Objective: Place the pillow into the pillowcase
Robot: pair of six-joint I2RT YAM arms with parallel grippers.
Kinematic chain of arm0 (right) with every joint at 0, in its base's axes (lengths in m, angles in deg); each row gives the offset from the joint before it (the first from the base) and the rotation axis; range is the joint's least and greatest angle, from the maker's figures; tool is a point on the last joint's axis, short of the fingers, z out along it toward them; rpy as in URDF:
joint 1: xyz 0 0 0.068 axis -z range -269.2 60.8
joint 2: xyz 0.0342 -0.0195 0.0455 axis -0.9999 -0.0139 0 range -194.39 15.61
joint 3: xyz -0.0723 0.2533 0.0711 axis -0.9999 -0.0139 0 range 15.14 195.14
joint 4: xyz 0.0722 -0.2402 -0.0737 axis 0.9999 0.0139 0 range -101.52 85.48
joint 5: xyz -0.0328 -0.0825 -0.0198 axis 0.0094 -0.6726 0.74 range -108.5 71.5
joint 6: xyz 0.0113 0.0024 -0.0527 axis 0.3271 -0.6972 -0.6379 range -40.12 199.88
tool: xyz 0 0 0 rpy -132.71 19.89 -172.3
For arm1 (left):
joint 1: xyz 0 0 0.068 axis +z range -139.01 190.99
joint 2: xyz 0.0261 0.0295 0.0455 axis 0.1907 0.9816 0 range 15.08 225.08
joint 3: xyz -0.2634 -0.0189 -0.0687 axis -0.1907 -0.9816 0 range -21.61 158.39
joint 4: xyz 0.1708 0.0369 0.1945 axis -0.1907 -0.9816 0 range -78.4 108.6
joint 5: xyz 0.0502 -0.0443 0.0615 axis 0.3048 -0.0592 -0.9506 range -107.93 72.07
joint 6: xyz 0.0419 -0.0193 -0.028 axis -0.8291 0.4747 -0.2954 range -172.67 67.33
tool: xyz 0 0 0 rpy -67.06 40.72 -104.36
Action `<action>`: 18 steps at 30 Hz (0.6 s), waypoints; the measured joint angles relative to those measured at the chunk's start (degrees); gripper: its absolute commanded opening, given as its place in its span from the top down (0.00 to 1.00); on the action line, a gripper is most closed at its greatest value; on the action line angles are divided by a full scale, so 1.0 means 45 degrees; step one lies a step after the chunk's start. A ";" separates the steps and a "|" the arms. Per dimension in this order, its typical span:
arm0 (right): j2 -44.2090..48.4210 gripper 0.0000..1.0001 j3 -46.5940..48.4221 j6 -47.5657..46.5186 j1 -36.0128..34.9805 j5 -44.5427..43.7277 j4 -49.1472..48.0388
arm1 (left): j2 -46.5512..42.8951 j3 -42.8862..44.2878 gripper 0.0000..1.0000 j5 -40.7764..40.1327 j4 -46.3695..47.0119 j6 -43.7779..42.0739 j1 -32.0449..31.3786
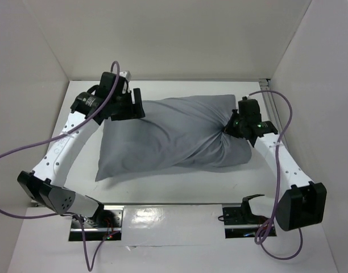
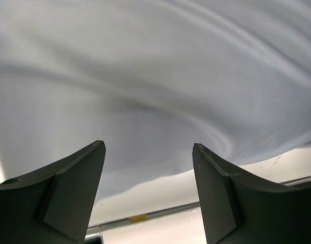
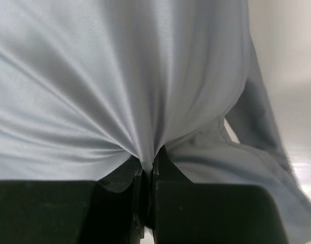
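Note:
The grey pillowcase [image 1: 174,136] lies plump across the middle of the table, bulging as if filled. No white pillow shows; it is hidden. My right gripper [image 1: 231,126] is shut on a bunched fold of the pillowcase [image 3: 145,101] at its right end, with cloth gathered into pleats at the jaws. My left gripper [image 1: 137,111] is open at the pillowcase's far left corner; in the left wrist view the grey cloth [image 2: 155,76] fills the frame just beyond the spread fingers [image 2: 74,193], with nothing between them.
White walls enclose the table on the left, back and right. Purple cables loop from both arms. A metal rail [image 1: 174,211] with the arm mounts runs along the near edge. Bare white tabletop [image 1: 179,176] lies in front of the pillowcase.

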 measured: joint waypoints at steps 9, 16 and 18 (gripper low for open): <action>-0.0335 0.12 0.0418 -0.1078 0.0257 -0.0869 0.1491 | -0.0214 -0.2220 0.19 -0.0015 0.0194 -0.0165 0.0476; -0.0311 0.00 0.3512 -0.1423 0.0335 -0.1817 0.2696 | -0.0359 -0.2278 0.19 -0.0335 0.0000 -0.0160 0.0583; -0.0083 0.02 0.4158 -0.1433 0.0379 -0.2016 0.2720 | -0.0602 -0.2307 0.19 -0.0486 -0.0024 -0.0160 0.0627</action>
